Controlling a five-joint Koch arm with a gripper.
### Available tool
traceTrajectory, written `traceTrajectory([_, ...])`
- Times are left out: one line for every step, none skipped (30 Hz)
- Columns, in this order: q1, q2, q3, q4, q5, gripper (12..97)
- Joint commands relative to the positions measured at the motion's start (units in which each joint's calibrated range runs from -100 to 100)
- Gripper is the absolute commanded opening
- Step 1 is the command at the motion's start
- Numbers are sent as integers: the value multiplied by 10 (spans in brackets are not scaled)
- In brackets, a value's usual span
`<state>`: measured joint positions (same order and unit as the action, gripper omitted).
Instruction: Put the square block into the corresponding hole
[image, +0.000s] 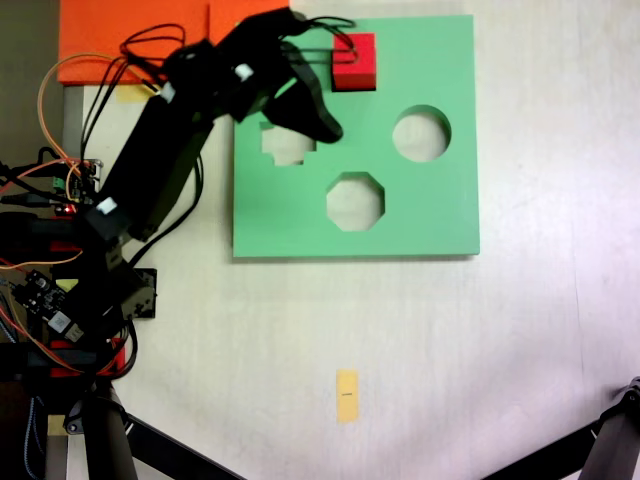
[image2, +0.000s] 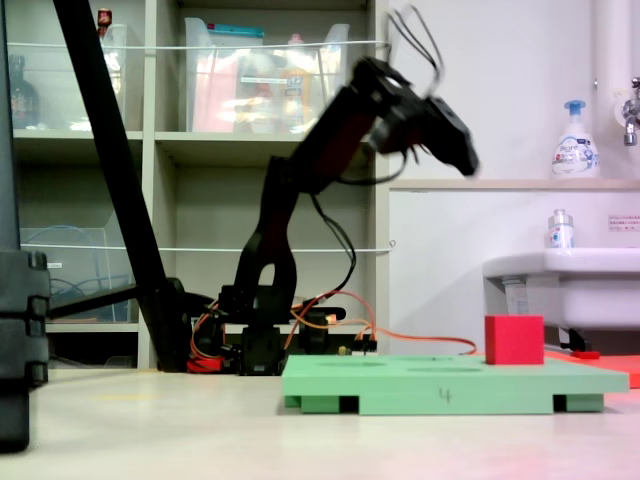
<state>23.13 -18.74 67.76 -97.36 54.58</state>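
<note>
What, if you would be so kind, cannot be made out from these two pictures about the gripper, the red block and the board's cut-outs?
- Gripper state: the top-down fixed view shows one dark mass; the side fixed view is motion-blurred.
- Square hole: the red block stands midway along one side of the green board, so seating depth is unclear; from the side it rises well above the board.
- Cross-shaped cut-out: the arm partly covers it.

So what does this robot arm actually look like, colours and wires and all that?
The arm is black all over, built of boxy black segments, with small white labels on it in the top-down fixed view. Thin black cables loop near the gripper, whose black jaws taper to a point. Orange and red wires run around its base, beside small circuit boards.
</note>
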Motion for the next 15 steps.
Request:
traceTrajectory([-30,-138,22,-26,-69,894])
traceTrajectory([-49,-190,22,-26,-105,842])
traceTrajectory([-77,-234,21,-26,-149,743])
traceTrajectory([-114,-268,22,-26,-206,662])
traceTrajectory([-141,-292,22,-26,-255,612])
traceTrajectory([-167,-308,22,-26,-305,570])
traceTrajectory([-191,-318,21,-26,-335,556])
traceTrajectory([-213,-318,21,-26,-353,555])
traceTrajectory([-231,-315,21,-26,-364,555])
traceTrajectory([-233,-317,5,-26,-372,555])
traceTrajectory([-234,-339,-41,-7,-380,555])
traceTrajectory([-240,-368,-108,31,-385,555])
traceTrajectory([-247,-398,-185,79,-387,555])
traceTrajectory([-253,-435,-279,148,-387,555])
traceTrajectory([-263,-486,-390,238,-389,555])
